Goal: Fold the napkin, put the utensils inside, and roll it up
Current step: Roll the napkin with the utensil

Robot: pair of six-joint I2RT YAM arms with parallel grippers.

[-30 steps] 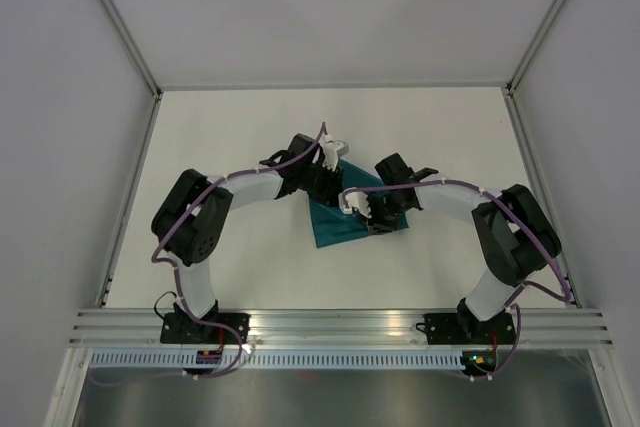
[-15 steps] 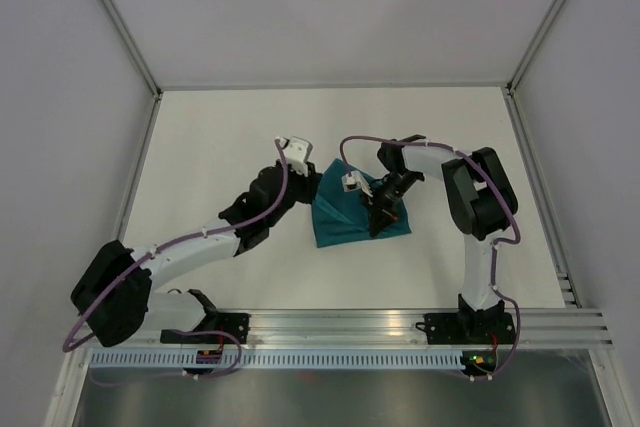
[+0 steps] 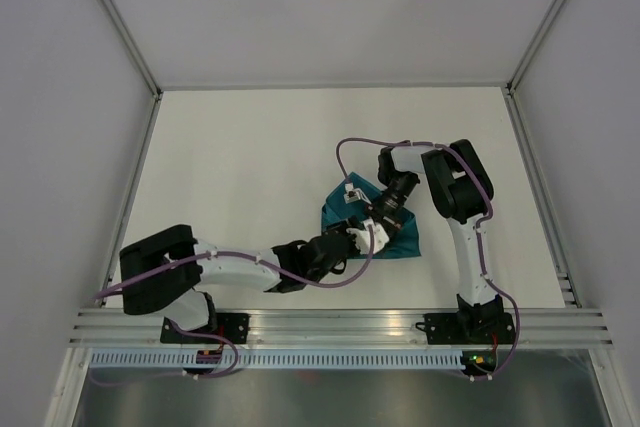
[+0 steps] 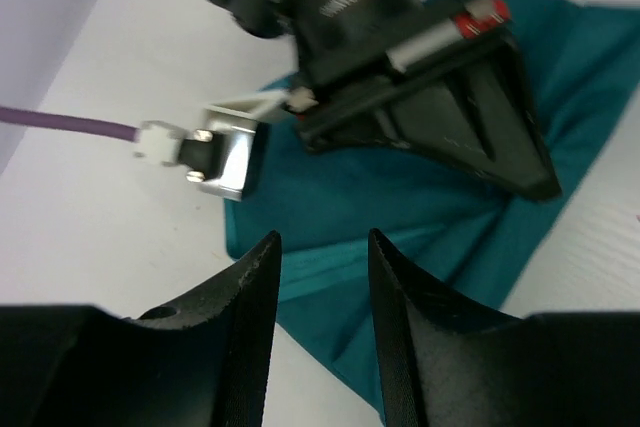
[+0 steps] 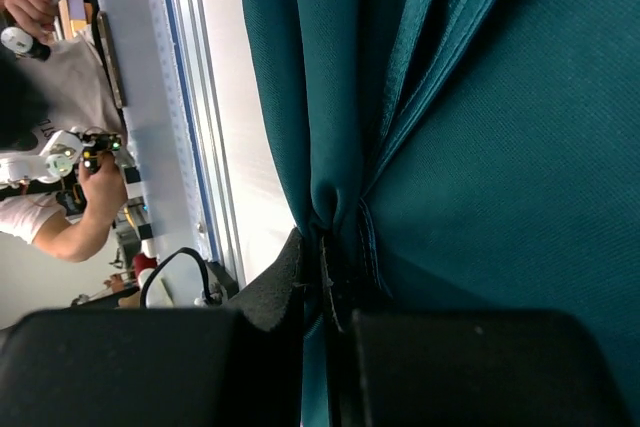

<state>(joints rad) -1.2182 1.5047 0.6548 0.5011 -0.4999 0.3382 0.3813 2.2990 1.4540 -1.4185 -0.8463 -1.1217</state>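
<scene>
The teal-green, thin, creased cloth napkin [image 3: 398, 240] lies bunched on the white table [image 3: 250, 147], right of centre and toward the near side, with both arms meeting over it. From above, the arms' black bodies hide most of the cloth and neither tool's jaws can be read. The wrist cameras show what that view does not. In the right wrist view the right gripper [image 5: 322, 257] has its two black fingers pressed together on a gathered ridge of the napkin, and folds fan away from the pinch and fill about the right-hand half of the view. The same view shows the aluminium rail [image 5: 185, 97] at the table's edge and, beyond it, a person in a pale shirt [image 5: 40, 187]. In the left wrist view the left gripper [image 4: 322, 237] hovers with its fingers spread and only air between them, well above the cloth's left part. It also shows the right tool from outside, tips down on the napkin. The cloth lies in several layered folds around that spot.
</scene>
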